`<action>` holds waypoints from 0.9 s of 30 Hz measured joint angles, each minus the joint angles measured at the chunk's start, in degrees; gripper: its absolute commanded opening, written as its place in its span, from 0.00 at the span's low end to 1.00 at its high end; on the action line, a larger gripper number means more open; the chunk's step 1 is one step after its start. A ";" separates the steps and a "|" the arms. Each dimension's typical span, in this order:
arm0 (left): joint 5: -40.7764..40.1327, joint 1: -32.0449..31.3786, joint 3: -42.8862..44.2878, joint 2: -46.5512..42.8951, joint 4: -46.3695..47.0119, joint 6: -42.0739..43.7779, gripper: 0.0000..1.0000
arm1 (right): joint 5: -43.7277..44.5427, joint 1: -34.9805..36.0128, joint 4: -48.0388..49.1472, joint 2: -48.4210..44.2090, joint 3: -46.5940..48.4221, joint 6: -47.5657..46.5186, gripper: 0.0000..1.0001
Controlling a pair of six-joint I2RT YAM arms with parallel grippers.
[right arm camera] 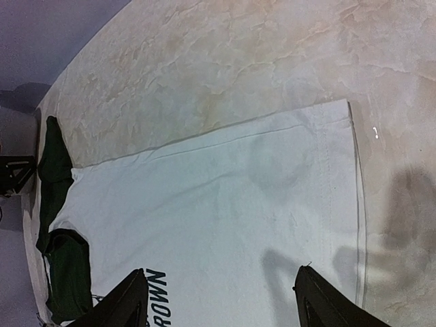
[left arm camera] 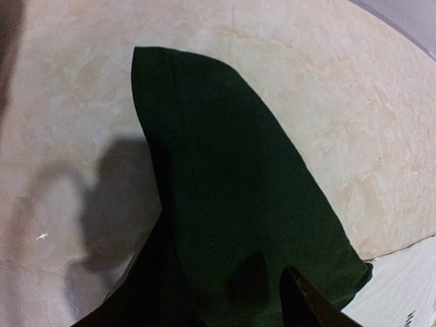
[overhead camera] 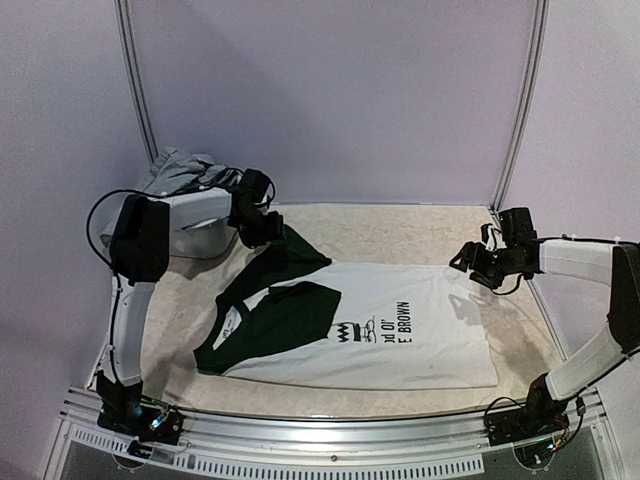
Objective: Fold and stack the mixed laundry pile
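A white T-shirt (overhead camera: 420, 340) with dark green sleeves and black print lies flat on the table, collar to the left. Its near sleeve (overhead camera: 285, 315) is folded over the chest. The far sleeve (overhead camera: 292, 255) sticks out toward the back. My left gripper (overhead camera: 262, 230) hovers open just over that far sleeve (left arm camera: 225, 191); one fingertip (left arm camera: 303, 303) shows and throws a shadow on the cloth. My right gripper (overhead camera: 468, 262) hangs open above the shirt's far hem corner (right arm camera: 340, 112), its jaws (right arm camera: 221, 279) wide apart over the white cloth (right arm camera: 204, 204), holding nothing.
A white basket (overhead camera: 192, 243) stands at the back left behind the left arm, with grey garments (overhead camera: 180, 172) heaped in it. Metal frame posts (overhead camera: 520, 110) rise at the back corners. Bare beige tabletop (overhead camera: 400, 230) lies beyond the shirt.
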 measured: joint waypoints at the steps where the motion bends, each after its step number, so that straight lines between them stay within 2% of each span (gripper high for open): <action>1: 0.20 0.02 -0.26 0.11 -0.07 -0.17 0.63 | 0.00 0.00 0.20 0.37 0.26 -0.02 0.75; 15: 3.48 0.02 -1.51 1.38 1.99 -1.77 0.51 | -0.63 0.00 1.44 3.23 0.98 0.00 0.75; 20: 4.20 0.02 -1.46 1.51 2.16 -2.36 0.41 | -0.66 0.00 1.49 3.23 0.98 0.00 0.74; 27: 5.31 0.02 -0.35 2.58 2.91 -2.71 0.22 | -0.63 0.00 1.49 3.58 1.01 0.00 0.75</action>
